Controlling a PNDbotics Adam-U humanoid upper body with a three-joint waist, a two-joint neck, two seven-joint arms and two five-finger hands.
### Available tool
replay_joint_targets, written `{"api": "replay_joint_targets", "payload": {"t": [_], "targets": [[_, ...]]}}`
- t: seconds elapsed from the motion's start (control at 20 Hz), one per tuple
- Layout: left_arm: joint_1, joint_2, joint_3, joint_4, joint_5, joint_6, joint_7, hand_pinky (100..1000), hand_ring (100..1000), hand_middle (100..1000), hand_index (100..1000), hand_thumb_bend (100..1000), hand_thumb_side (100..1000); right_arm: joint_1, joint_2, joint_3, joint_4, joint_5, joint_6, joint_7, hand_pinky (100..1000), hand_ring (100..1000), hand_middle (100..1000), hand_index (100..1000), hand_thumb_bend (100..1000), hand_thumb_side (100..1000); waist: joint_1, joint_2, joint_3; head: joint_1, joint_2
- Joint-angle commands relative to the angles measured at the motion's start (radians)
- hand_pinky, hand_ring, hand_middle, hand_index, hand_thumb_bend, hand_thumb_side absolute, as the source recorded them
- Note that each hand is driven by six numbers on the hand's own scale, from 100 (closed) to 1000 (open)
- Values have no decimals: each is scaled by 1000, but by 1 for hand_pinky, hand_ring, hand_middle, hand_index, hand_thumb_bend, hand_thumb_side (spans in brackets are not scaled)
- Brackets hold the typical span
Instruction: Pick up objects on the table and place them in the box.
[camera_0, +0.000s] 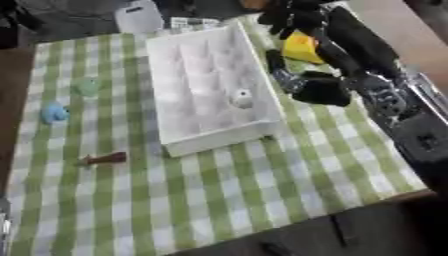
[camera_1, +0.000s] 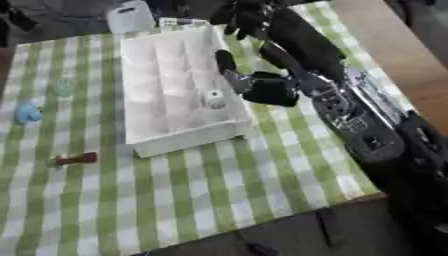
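Note:
A white box (camera_0: 262, 127) lies in the middle of the green checked cloth, and a small white object (camera_0: 241, 98) rests inside near its right wall. My right hand (camera_0: 322, 91) hovers just right of that wall, fingers (camera_0: 278, 65) stretched out and holding nothing. Behind the hand sits a yellow object (camera_0: 302, 47). On the cloth left of the box are a blue object (camera_0: 54, 113), a pale green object (camera_0: 87, 87) and a brown object (camera_0: 107, 159). My left hand is out of sight.
My right arm (camera_1: 367, 135) runs along the table's right side to the lower right corner. A light grey item (camera_0: 140, 17) stands beyond the cloth's far edge. Bare wood (camera_0: 411, 35) shows at the right. The near edge of the cloth (camera_0: 219, 200) holds nothing.

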Motion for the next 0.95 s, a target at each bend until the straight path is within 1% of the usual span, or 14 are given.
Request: {"api": "replay_joint_targets", "payload": {"t": [0.05,0.15,0.3,0.4,0.5,0.6,0.7,0.75,0.8,0.9,0.95], "targets": [[-11,8,11,-15,-5,0,5,770,1000,715,741,100,876,8,4,-15,-23,-53,-13,-22,581,645,719,836,100,372,4,-13,-4,14,-7],[-11,9,12,-14,-5,2,7,770,1000,711,741,100,877,47,24,-16,-23,-83,-38,-34,578,642,718,836,100,393,5,-11,-7,21,-10],[-14,11,16,-16,-5,3,11,770,1000,712,741,100,877,91,31,-39,-23,-131,-82,-33,574,640,715,835,100,409,5,-5,-10,34,-12],[-11,9,16,-14,-5,5,12,771,1000,716,743,100,879,108,31,-57,-23,-163,-96,-25,574,640,715,836,100,414,6,-5,-12,48,-10],[-10,9,16,-13,-5,6,13,771,1000,716,743,100,879,113,28,-69,-23,-197,-103,-13,574,640,715,836,100,414,6,-5,-13,53,-10],[-14,10,17,-15,-5,5,15,770,1000,723,743,100,877,118,25,-83,-23,-226,-103,-1,573,640,714,838,100,432,10,0,-13,93,-16],[-13,9,18,-15,-5,6,16,771,1000,725,743,100,879,126,23,-96,-23,-242,-103,7,572,640,713,837,100,439,11,2,-6,156,-16],[-12,9,18,-15,-5,6,17,771,1000,727,743,100,879,133,23,-102,-23,-246,-103,7,570,637,709,837,100,452,11,3,-4,177,-20],[-12,9,19,-16,-5,6,18,771,1000,727,743,100,878,138,23,-108,-23,-248,-103,5,570,636,708,837,100,454,12,4,-3,188,-23],[-14,10,20,-17,-4,6,20,771,1000,727,743,100,878,145,24,-117,-23,-249,-103,0,570,636,708,837,100,454,13,7,-2,196,-24],[-12,10,21,-17,-4,7,20,772,1000,729,742,100,883,149,24,-124,-23,-248,-101,-4,569,634,705,839,100,463,13,9,-3,198,-18]]}}
